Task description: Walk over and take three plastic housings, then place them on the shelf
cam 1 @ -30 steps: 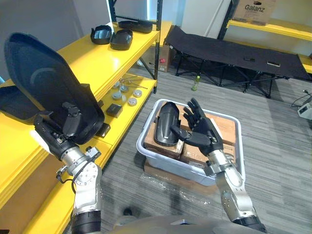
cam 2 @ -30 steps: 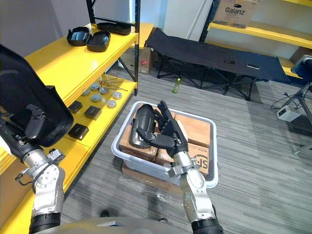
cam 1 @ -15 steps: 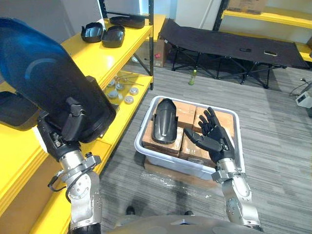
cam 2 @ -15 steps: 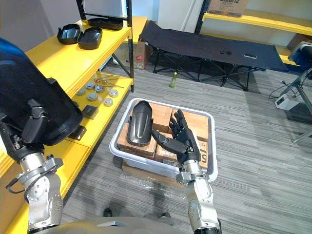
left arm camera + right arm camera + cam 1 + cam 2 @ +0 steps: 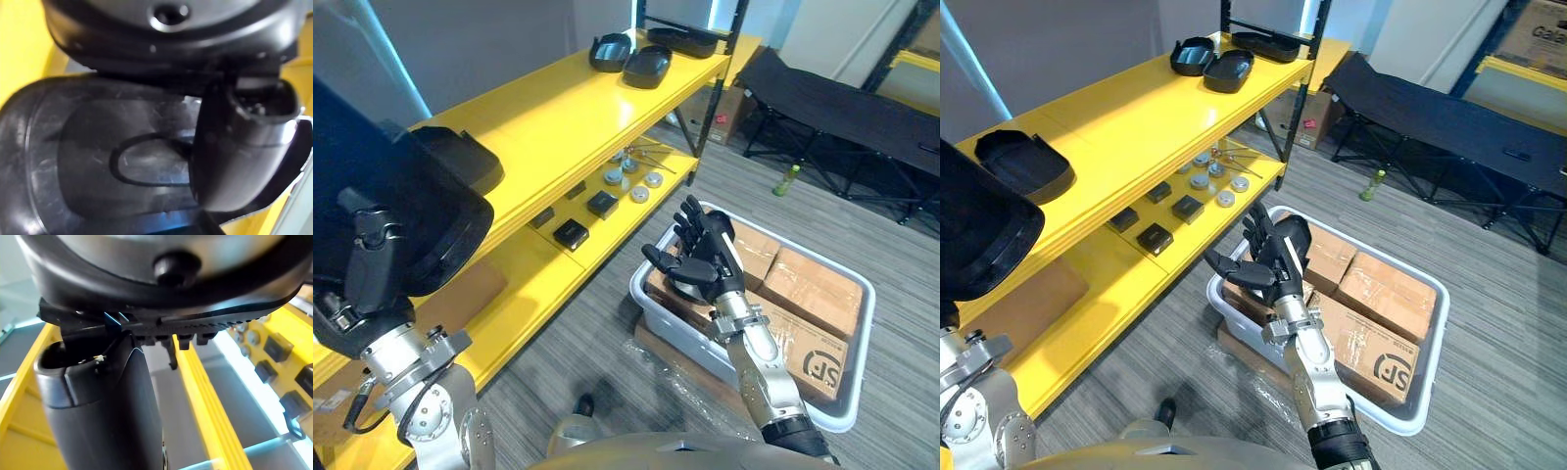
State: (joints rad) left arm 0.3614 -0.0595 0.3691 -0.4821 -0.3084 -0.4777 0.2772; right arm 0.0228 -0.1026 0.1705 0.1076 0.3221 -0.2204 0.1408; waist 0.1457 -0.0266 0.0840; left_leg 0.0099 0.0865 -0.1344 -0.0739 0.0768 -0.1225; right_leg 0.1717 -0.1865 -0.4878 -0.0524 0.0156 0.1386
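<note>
My left hand [image 5: 370,277] is shut on a large black plastic housing [image 5: 406,211], held up beside the yellow shelf [image 5: 563,117]; in the left wrist view its thumb [image 5: 239,147] presses on the housing's [image 5: 122,161] inner face. Another black housing [image 5: 1023,162] lies on the top shelf board just past it. My right hand [image 5: 700,259] is open with fingers spread, over the near corner of the white bin [image 5: 842,416]. A third housing [image 5: 1293,238] lies in the bin, mostly hidden behind that hand.
Two more black housings [image 5: 1212,65] and a dark tray [image 5: 1268,42] sit at the shelf's far end. Small black boxes [image 5: 571,233] and metal discs [image 5: 631,181] lie on the lower board. Cardboard boxes [image 5: 808,294] fill the bin. A black cot [image 5: 1449,127] stands behind.
The camera has swung towards the shelf, so the whole picture shifted. My left hand still holds its housing. My right hand stays open and now hides most of the housing in the bin.
</note>
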